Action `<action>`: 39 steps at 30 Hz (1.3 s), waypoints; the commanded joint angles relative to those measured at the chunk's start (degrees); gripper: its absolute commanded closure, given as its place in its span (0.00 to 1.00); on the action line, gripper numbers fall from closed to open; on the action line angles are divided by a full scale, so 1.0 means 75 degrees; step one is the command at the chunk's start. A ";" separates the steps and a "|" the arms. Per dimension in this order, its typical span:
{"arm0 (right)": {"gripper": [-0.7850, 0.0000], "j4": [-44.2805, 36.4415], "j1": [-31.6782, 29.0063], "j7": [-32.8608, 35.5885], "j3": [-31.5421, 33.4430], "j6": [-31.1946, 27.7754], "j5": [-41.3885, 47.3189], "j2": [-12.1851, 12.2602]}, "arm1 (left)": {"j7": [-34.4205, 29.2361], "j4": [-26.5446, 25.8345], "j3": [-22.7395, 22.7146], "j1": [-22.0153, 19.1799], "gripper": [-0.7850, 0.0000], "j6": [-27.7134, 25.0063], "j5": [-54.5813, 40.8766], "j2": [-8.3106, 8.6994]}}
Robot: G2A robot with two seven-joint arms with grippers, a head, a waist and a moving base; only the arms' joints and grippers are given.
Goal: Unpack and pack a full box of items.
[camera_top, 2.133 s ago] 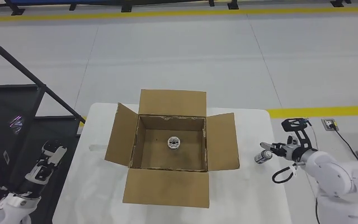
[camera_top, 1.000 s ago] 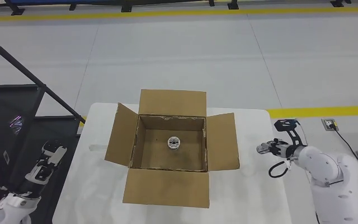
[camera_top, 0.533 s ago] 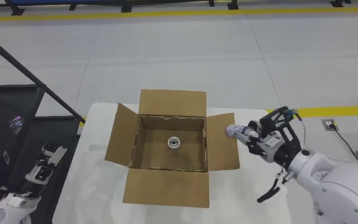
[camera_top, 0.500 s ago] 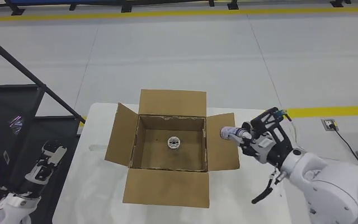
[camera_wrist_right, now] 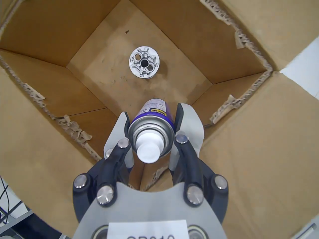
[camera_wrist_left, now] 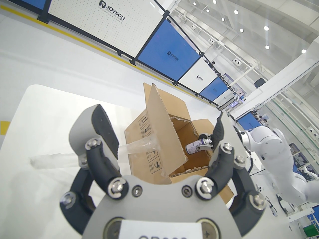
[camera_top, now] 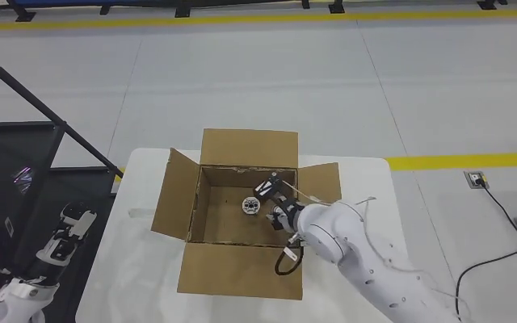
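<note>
Because the right gripper [camera_wrist_right: 152, 115] pinches the spray can [camera_wrist_right: 152, 128] near its nozzle end, in the mouth of the open box [camera_wrist_right: 62, 18], letting go from here could drop it onto the round metal part [camera_wrist_right: 144, 62] on the floor below, while the left gripper [camera_wrist_left: 159, 123], fingers spread, sits well off to the side.

Left gripper [camera_wrist_left: 159, 123] fills the foreground, jaws spread wide with nothing in them, hanging beside the white table [camera_wrist_left: 49, 110]. Dead center of the frame sits the cardboard box [camera_wrist_left: 139, 135], flaps up, with a strip of clear tape [camera_wrist_left: 139, 145] peeling off its side. At the box's open top the right gripper [camera_wrist_left: 206, 142] has a grip on a spray can [camera_wrist_left: 195, 147], tilted well off upright. Its white arm [camera_wrist_left: 269, 148] trails off behind. Blue and white wall panels [camera_wrist_left: 109, 13] run across the background.
</note>
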 commanded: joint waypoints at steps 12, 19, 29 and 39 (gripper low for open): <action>1.00 0.2205 0.0939 -0.0401 -0.1276 0.0603 -0.0324 -0.0824 | 0.0000 0.0000 0.0000 0.0000 0.00 0.0000 0.0000 0.0000; 0.05 0.3273 0.1348 -0.0609 -0.1410 0.0440 0.0135 -0.1186 | 0.0000 0.0000 0.0000 0.0000 0.00 0.0000 0.0000 0.0000; 0.00 0.2789 0.1115 -0.0617 -0.0933 0.0341 0.0087 -0.1169 | 0.0000 0.0000 0.0000 0.0000 0.00 0.0000 0.0000 0.0000; 0.00 -0.1802 -0.1421 0.0312 0.2501 -0.0857 0.1181 -0.0213 | 0.0384 -0.0178 0.0494 -0.0213 0.00 0.0065 0.1318 0.0009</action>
